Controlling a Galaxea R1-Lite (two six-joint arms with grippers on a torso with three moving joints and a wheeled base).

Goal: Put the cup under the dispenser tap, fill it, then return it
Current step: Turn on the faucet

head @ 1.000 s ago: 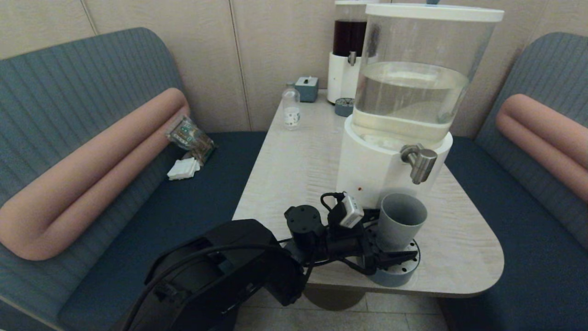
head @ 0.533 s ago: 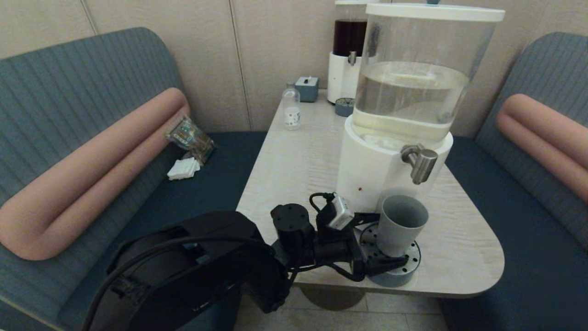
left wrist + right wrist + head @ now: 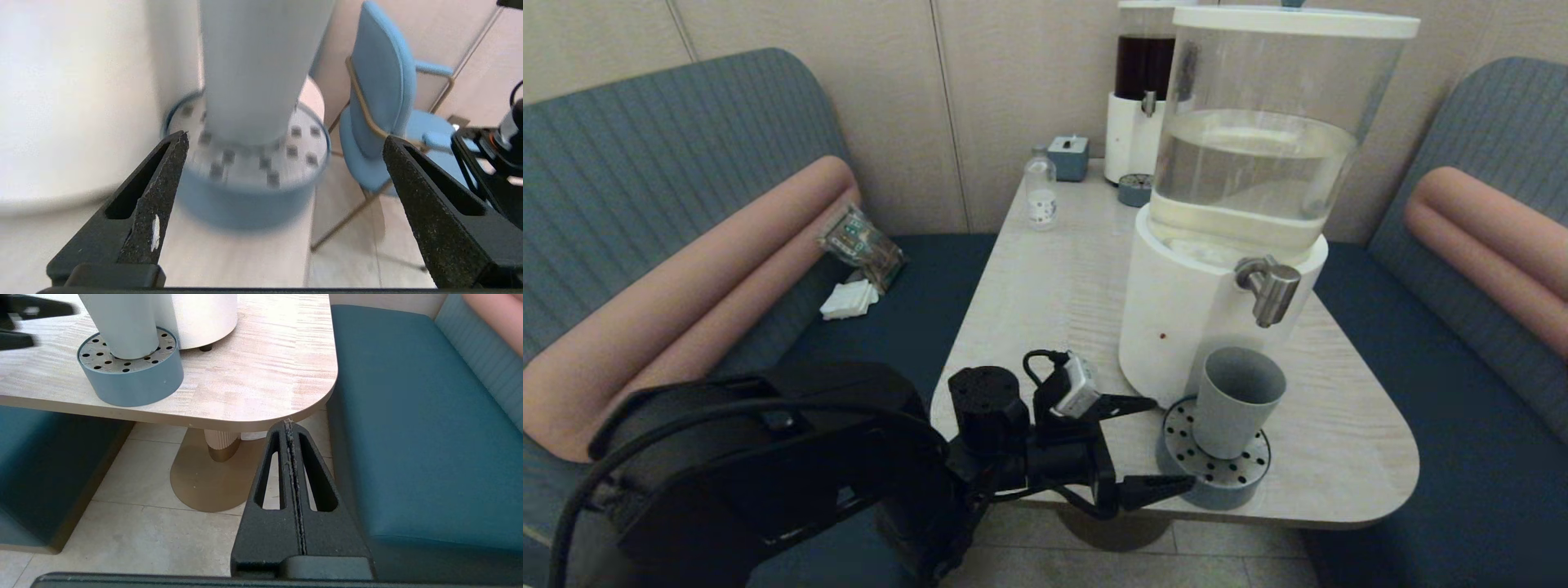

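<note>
Cup [image 3: 255, 69] rim and dispenser tap cropped beyond open left gripper [image 3: 286, 143].

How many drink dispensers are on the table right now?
2. The large clear-tank dispenser stands near the table's front edge, its tap above the cup. A smaller dark-liquid dispenser stands at the far end by the wall, partly hidden behind it.

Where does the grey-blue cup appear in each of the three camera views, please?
Head view: the cup stands on the drip tray, below the dispenser tap.
Left wrist view: cup at top centre.
Right wrist view: cup at upper left.
Shared landmark: the perforated drip tray.
</note>
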